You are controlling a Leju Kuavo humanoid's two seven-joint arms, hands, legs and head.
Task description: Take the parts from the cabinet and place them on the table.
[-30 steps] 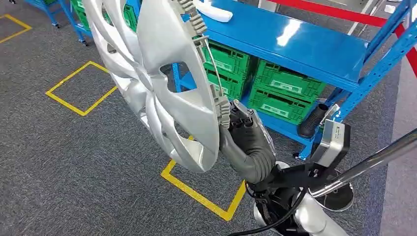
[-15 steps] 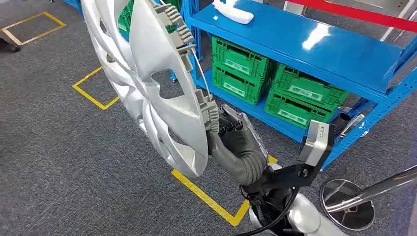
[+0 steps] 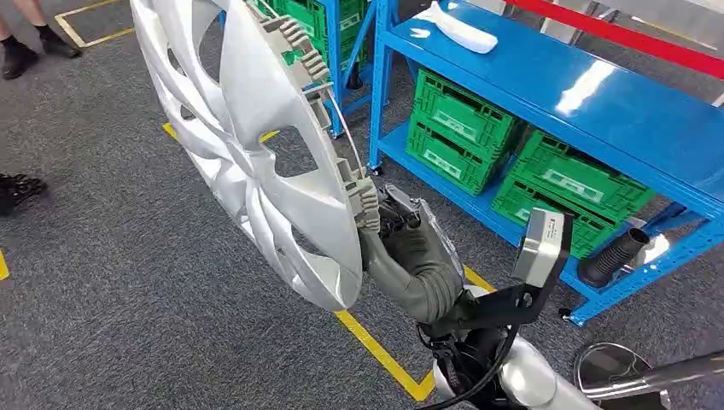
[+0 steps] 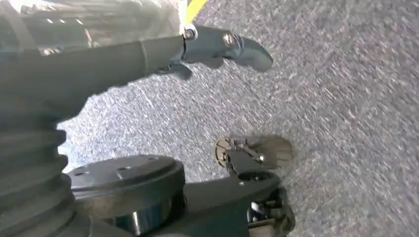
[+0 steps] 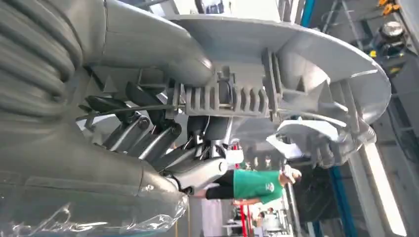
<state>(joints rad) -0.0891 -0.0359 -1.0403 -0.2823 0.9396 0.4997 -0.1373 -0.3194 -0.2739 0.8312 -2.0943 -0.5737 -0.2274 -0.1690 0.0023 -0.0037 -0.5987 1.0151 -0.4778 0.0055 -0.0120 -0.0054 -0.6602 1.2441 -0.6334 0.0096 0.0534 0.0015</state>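
The right hand gripped the silver wheel cover by its rim, holding it upright above the grey carpet. The left hand hung over the floor with fingers apart, holding nothing. Beyond stood a blue shelf carrying a white part near its far edge, green crates beneath.

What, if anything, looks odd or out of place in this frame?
Nothing damaged or spilled. The silver wheel cover is held on edge by its rim in the right hand, tilted, above the carpet. Green crates sit neatly in the blue rack.
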